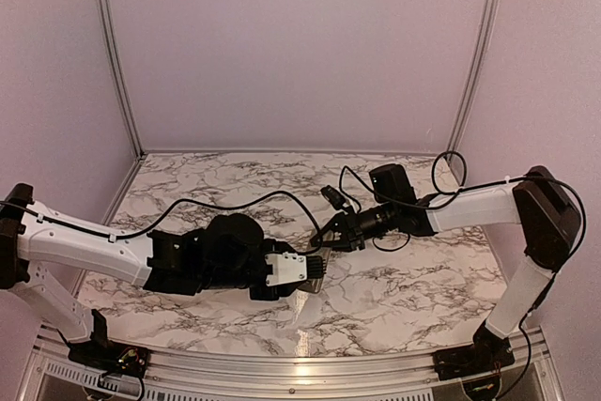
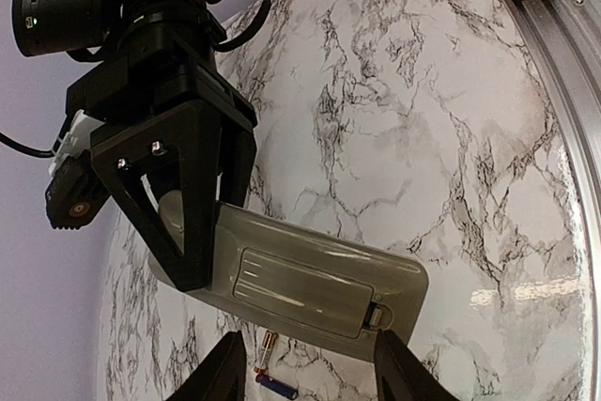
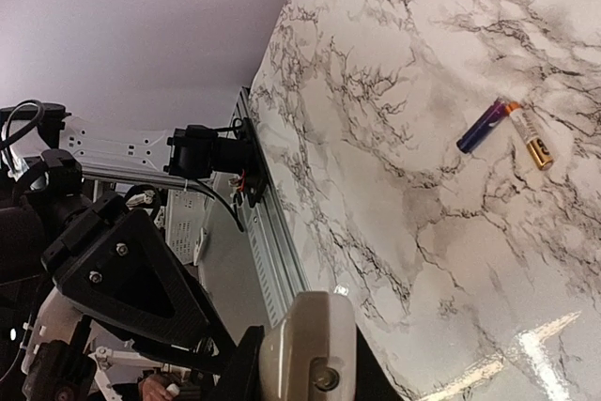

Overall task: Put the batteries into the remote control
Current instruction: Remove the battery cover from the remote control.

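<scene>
The remote control (image 2: 310,279) is held in the air with its grey-tan back facing the left wrist camera. Its battery cover (image 2: 291,290) is closed, with the latch at the right end. My right gripper (image 3: 310,363) is shut on one end of the remote (image 3: 315,345); its black fingers (image 2: 192,223) clamp that end. My left gripper (image 2: 310,377) is open, with a finger on each side just below the remote and not touching it. Two batteries lie on the table beneath: a gold one (image 2: 268,345) (image 3: 531,140) and a purple one (image 2: 277,387) (image 3: 481,125). In the top view the grippers meet at mid-table (image 1: 317,260).
The marble tabletop (image 1: 394,288) is enclosed by lilac walls. An aluminium rail (image 3: 277,251) runs along the near edge. Black cables (image 1: 282,199) hang over the table centre from both arms.
</scene>
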You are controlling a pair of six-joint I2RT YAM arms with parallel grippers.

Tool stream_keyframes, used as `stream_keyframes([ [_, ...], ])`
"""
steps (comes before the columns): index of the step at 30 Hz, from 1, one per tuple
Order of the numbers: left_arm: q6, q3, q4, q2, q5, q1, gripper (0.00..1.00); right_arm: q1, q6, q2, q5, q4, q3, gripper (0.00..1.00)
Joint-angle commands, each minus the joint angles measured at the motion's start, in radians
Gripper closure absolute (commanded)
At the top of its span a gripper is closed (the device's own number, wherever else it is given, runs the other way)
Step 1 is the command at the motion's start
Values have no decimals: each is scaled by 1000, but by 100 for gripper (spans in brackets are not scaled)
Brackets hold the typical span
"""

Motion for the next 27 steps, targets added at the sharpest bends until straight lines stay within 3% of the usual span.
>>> stream_keyframes([
  [1,33,47,-47,41,15,-12,52,-5,21,10,-26,36,2,100],
  [27,94,68,-25,114,-136,-16,58,42,29,26,-70,55,16,100],
])
